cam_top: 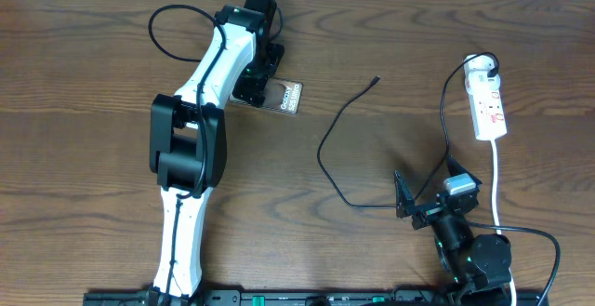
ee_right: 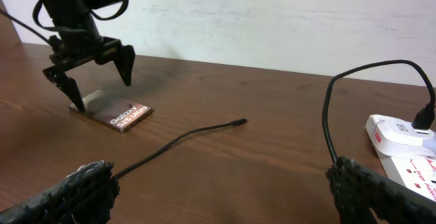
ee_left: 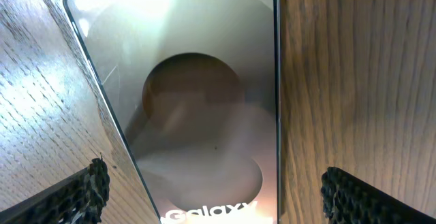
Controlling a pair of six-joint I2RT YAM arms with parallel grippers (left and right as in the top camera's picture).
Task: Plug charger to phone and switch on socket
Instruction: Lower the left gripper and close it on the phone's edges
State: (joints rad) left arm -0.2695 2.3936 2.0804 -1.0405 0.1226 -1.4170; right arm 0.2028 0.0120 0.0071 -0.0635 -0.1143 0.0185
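The phone (cam_top: 286,97) lies flat at the table's back, grey-silver with "Galaxy" lettering; it fills the left wrist view (ee_left: 197,101). My left gripper (cam_top: 253,88) is open and hovers over the phone's left end, one finger on each side of it (ee_left: 218,193). The charger cable (cam_top: 327,134) lies loose in a curve, and its tip (cam_top: 376,81) rests on the wood apart from the phone. The white socket strip (cam_top: 489,101) lies at the right. My right gripper (cam_top: 426,187) is open and empty, raised near the front, and the cable (ee_right: 177,139) runs past its left finger.
A black plug with a black cable (cam_top: 487,62) sits in the strip's far end. The strip's white cord (cam_top: 495,180) runs toward the front edge beside the right arm. The right wrist view shows the left gripper (ee_right: 95,64) above the phone (ee_right: 126,115), and a white wall behind.
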